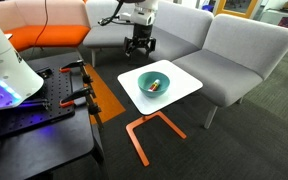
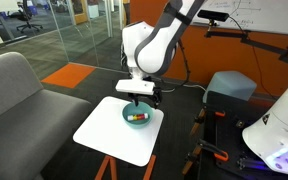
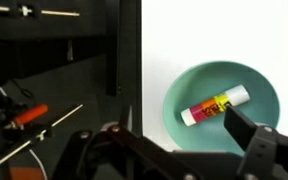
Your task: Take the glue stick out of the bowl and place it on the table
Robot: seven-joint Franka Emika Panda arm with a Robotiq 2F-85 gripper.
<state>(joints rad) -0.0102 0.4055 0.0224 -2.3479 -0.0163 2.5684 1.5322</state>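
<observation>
White table (image 1: 187, 86): glue stick (image 3: 215, 105) beneath jaws.

White glossy rounded arm (image 2: 149, 45), black joint sections, black angular fingers (image 3: 249, 135)

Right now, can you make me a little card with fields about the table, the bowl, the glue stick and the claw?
table: white top on an orange frame
bowl: teal, round, sitting on the table
glue stick: lying on its side inside the bowl, not yet on the table
claw: open, above the bowl, holding nothing
claw and glue stick: apart, not touching
</observation>
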